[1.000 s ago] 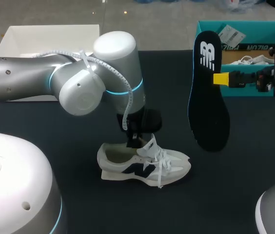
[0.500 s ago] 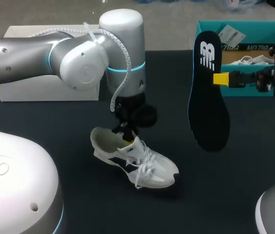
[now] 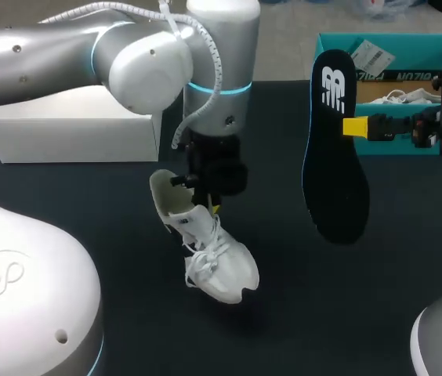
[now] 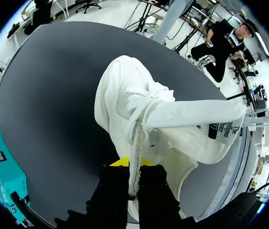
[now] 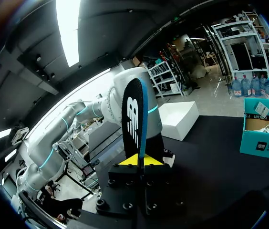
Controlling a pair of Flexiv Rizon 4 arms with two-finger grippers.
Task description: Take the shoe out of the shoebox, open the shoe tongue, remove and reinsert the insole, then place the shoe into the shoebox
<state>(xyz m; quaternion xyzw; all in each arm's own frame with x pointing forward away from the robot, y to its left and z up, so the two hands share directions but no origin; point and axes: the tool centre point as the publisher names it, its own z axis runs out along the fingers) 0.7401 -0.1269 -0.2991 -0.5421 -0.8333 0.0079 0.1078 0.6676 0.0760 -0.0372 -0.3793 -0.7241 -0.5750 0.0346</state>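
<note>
The left gripper, jaws narrow on the shoe, now holds it heel-up over the middle of the table, toe turned from 3 to 5 o'clock, probably readying it for the insole that the jaws of the right gripper pinch at its 3 o'clock.

The left jaws grip the white shoe by its upper; it hangs below them, toe down. The right jaws clamp the black insole upright, with the teal shoebox near them.
</note>
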